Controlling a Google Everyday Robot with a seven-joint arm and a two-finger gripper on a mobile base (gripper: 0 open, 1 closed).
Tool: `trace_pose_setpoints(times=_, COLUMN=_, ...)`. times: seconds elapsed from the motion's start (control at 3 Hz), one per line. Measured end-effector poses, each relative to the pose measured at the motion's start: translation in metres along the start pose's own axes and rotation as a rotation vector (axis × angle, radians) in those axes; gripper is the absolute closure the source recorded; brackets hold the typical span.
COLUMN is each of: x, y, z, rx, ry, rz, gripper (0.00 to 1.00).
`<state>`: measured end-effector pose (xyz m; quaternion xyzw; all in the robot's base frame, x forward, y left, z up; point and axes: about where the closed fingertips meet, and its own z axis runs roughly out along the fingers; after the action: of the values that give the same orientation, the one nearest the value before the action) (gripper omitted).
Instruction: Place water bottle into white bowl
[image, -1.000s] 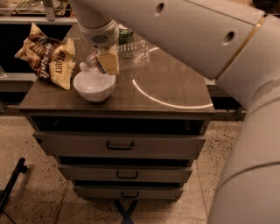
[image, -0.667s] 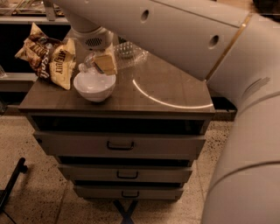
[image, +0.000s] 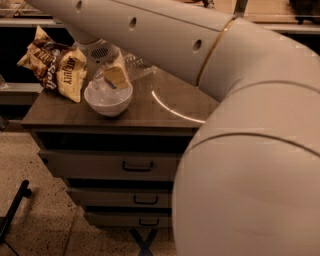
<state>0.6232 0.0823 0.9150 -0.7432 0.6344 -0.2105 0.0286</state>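
Lower right and closest, the robot's arm (image: 250, 175) fills the frame, bent over to reach the far left. Past the drawers (image: 115, 165), the white bowl (image: 108, 102) sits on the table (image: 150, 112). Just above it hangs the claw (image: 114, 76). The water bottle (image: 135, 66) slants from the bowl up to the right, likely so one end drops in first. Whether the claw grips it I cannot tell. A chip bag (image: 55, 70) leans at the upper left. Compared with earlier, the claw is lower over the bowl.
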Motion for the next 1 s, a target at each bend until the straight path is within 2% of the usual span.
trace_pose_setpoints(times=0.33, x=-0.008, y=-0.009, z=0.003, rx=0.028, ry=-0.022, rz=-0.008, gripper=0.0)
trace_pose_setpoints(times=0.67, x=-0.011, y=-0.013, z=0.004, rx=0.043, ry=-0.035, rz=-0.007, gripper=0.0)
trace_pose_setpoints(times=1.0, x=0.0, y=-0.005, z=-0.009, rx=0.086, ry=-0.09, rz=-0.012, gripper=0.0)
